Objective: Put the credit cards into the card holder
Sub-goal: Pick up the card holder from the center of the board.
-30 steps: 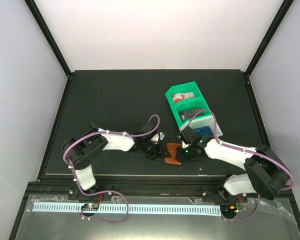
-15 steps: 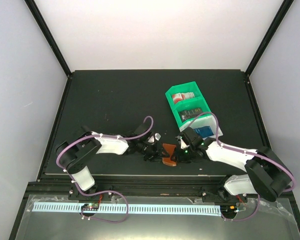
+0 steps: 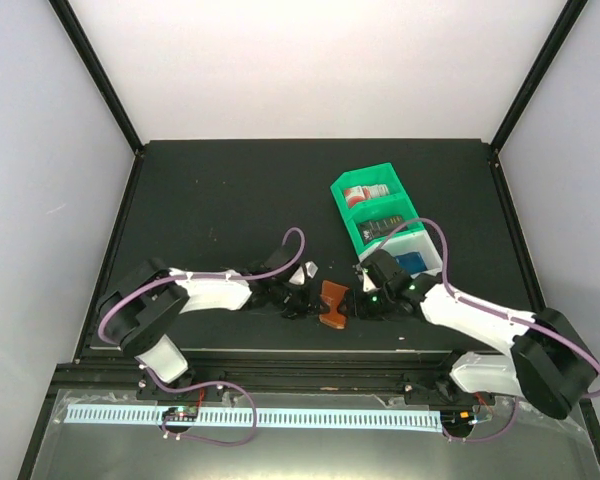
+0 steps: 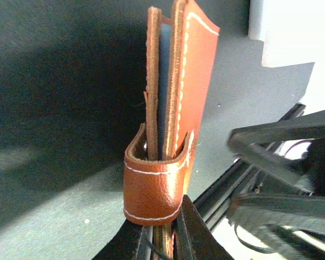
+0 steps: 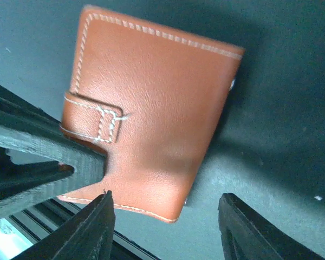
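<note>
The card holder [image 3: 332,305] is upright on edge, tab wrapped over, near the middle of the worktop's [image 3: 210,200] near edge. The left gripper [image 4: 161,230] jaws pinch its edge; a blue card [image 4: 164,81] sits inside. The right gripper [image 5: 165,197] jaws are spread, facing its cover.

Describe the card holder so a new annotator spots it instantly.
On the black table, look to the near side of the green tray, between the two arms. The card holder is held on edge there by the left gripper: the only brown leather piece, white-stitched, with a strap tab.
</note>
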Available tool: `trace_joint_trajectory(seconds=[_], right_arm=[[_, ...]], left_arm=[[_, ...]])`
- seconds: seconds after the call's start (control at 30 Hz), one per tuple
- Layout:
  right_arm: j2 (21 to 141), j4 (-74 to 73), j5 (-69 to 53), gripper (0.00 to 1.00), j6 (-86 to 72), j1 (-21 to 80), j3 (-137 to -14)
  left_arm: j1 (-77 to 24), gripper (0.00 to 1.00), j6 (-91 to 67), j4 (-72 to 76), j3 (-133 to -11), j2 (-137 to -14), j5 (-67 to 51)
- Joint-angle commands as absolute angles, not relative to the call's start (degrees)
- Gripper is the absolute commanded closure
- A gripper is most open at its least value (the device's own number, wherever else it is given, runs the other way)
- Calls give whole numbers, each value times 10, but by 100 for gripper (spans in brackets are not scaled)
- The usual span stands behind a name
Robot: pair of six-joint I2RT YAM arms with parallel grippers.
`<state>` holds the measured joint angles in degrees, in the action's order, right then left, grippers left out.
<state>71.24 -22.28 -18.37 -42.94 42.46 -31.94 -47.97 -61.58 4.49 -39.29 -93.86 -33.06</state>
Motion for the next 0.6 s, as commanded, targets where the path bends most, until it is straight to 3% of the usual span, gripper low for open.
trace_joint_trajectory(seconds=[0.0,0.13,0.3,0.4,0.57], right_arm=[[670,-284,-112,43,-398,428,-378],[634,-335,-74,40,-383,423,-452],[585,-335,-35,33,-431,412,-542],[574,-306,-24,24,-476,410,-600],[595,-266,-58,21,-574,409,-690]], left_arm=[[-478,99,-464,-63,-436,-883,-245],[-478,98,-326,-148,-466,-812,-164],[-484,99,-153,-141,-485,-697,-77],[-485,98,-43,-92,-488,-644,-4],[-487,93,277,88,-451,-589,-2]])
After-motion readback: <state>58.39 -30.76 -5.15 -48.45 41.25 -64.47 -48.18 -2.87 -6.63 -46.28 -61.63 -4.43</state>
